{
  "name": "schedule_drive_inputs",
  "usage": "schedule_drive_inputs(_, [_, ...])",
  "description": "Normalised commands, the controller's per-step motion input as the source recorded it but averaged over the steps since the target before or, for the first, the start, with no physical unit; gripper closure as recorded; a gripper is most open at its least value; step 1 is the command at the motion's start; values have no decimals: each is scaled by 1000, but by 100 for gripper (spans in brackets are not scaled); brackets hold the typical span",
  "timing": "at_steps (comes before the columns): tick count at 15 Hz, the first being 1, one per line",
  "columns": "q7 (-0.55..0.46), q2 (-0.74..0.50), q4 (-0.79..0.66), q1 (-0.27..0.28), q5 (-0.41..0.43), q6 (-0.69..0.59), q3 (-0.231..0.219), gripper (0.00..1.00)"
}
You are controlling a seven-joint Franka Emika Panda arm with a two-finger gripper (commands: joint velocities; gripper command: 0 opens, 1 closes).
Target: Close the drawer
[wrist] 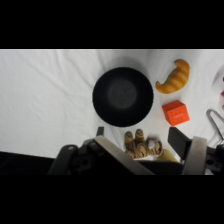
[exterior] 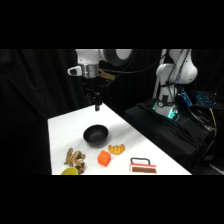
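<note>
Drawer (exterior: 143, 167): at table's (exterior: 65, 127) near edge, well right of black bowl (exterior: 95, 134); long axis along that edge, loop handle toward the far side.
Gripper (exterior: 97, 106): raised beyond the bowl, fingers parted, grasping nothing.

On the surface (exterior: 65, 127), the bowl (exterior: 95, 135) sits behind the cube (exterior: 104, 159) and croissant (exterior: 117, 149); the drawer (exterior: 142, 167) lies right of them.
</note>
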Motion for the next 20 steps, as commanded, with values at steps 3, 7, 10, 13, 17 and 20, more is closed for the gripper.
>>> schedule_drive_inputs(3, [2,15,22,-22,22,33,46,0])
schedule_drive_inputs(7, [27,27,28,23,69,55,81,0])
schedule_drive_inputs(10, [24,-37,-72,63,83,106,95,0])
schedule_drive_inputs(13, [-214,-159,-257,68,175,212,120,0])
schedule_drive_inputs(17, [-481,-217,-397,52,197,294,114,0])
schedule_drive_inputs(20, [-705,-248,-410,22,212,228,103,0])
